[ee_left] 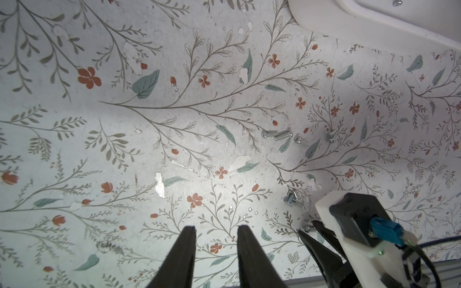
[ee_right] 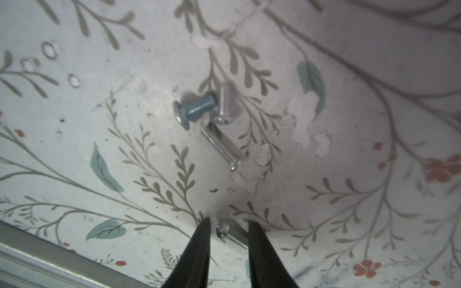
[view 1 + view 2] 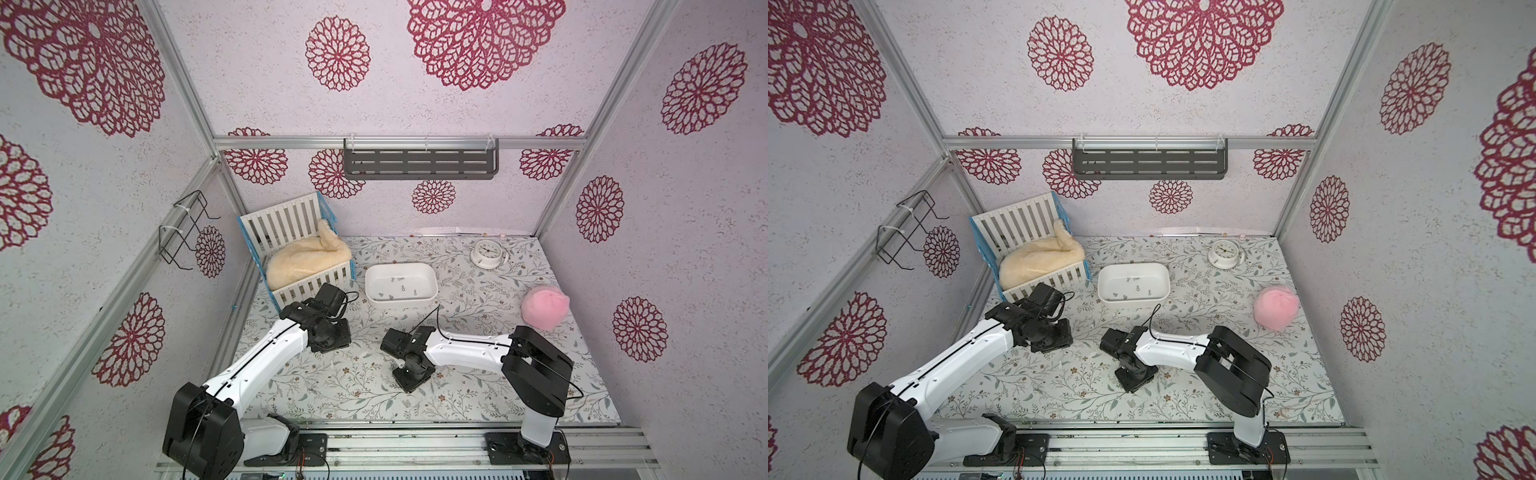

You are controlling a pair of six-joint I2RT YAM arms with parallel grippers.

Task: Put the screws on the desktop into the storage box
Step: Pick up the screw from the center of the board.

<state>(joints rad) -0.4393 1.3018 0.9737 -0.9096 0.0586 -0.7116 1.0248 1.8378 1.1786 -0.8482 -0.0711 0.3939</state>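
Observation:
Several small silver screws lie on the leaf-printed desktop: a row, a pair and a cluster, the latter seen close as two short screws and a long thin one. My right gripper points down at the desktop, open, its fingers on either side of one small screw that lies flat. My left gripper hangs open over bare desktop, nothing between its fingers. The white storage box stands behind both arms with several screws inside.
A white slatted crib with a cream blanket stands at the back left, close to the left arm. A white clock and a pink plush sit at the right. A metal rail runs along the front edge.

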